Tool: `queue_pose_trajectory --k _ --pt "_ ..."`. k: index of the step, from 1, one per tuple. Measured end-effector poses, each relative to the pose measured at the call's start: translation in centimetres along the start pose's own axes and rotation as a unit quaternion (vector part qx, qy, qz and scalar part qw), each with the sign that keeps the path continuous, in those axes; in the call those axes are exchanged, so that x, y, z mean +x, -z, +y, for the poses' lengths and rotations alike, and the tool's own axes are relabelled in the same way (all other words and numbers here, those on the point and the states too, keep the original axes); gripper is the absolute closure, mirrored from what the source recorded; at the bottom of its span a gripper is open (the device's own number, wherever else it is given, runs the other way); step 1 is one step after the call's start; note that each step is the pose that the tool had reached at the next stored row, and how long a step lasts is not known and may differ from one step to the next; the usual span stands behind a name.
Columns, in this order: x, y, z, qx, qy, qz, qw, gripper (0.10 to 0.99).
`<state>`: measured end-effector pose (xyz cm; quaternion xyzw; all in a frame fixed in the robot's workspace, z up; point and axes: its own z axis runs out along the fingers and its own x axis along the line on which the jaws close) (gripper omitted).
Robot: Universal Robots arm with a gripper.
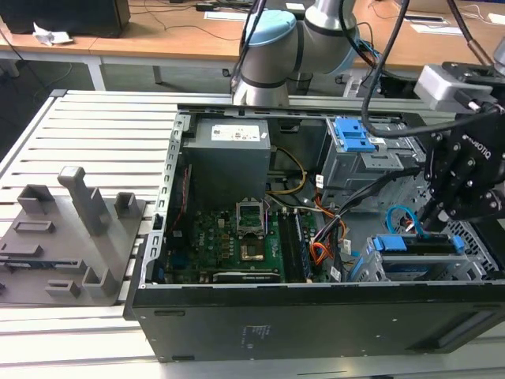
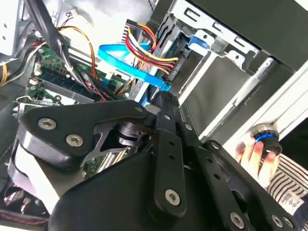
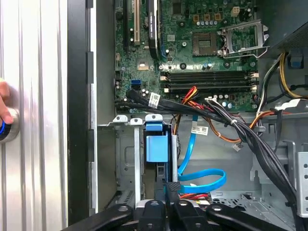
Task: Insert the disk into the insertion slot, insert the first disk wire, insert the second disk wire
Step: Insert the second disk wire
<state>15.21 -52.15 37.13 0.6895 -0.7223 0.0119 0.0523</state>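
Over at the exterior view's right, I have the claw (image 1: 436, 215) down inside the open case (image 1: 316, 316), right above the disk (image 1: 418, 245), which sits in the slot (image 1: 371, 268) with its blue carrier edge showing. The blue wire (image 1: 401, 219) loops just beside it.

From the second wrist view, my claw (image 2: 161, 103) looks narrowed on the connector end of the blue wire (image 2: 125, 65), next to the plug of red and yellow leads (image 2: 149, 48). A hand (image 2: 255, 156) rests on a button on the surface.

From the first wrist view, the claw (image 3: 166, 190) is pinching that wire (image 3: 202, 180) at its plug, below the disk (image 3: 156, 144). I judge the wire light, floppy and kink-prone, so the stiff plug is the place to hold
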Motion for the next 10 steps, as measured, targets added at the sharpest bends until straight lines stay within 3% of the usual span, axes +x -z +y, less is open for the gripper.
queue_pose_trajectory --k 2,3,10 --pt "0.04 2.02 0.12 0.0 0.0 0.0002 1.0 0.98" --pt "0.07 2.31 0.13 0.0 0.0 0.0001 1.0 0.98" --pt "0.07 2.36 0.13 0.0 0.0 0.0002 1.0 0.98"
